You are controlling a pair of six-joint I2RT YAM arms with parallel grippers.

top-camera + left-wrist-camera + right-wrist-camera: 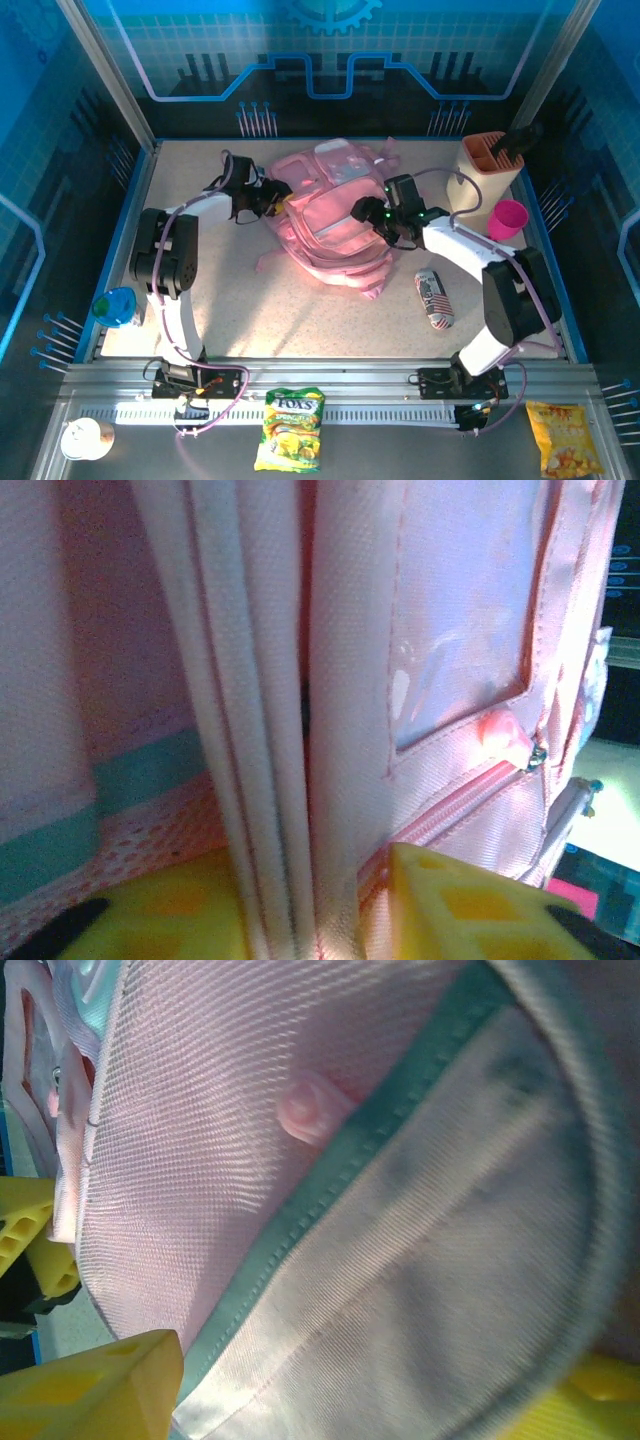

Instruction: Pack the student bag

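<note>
The student bag (180, 1160) is seen close up as pink woven fabric, crossed diagonally by a teal trim band (340, 1185), with a small pink tab (310, 1110) set just beside that band. Paler cloth is spread below the band. The right gripper (365, 1385) is shown with its yellow fingers (120, 1380) held wide apart, the bag's cloth lying between them.
</note>
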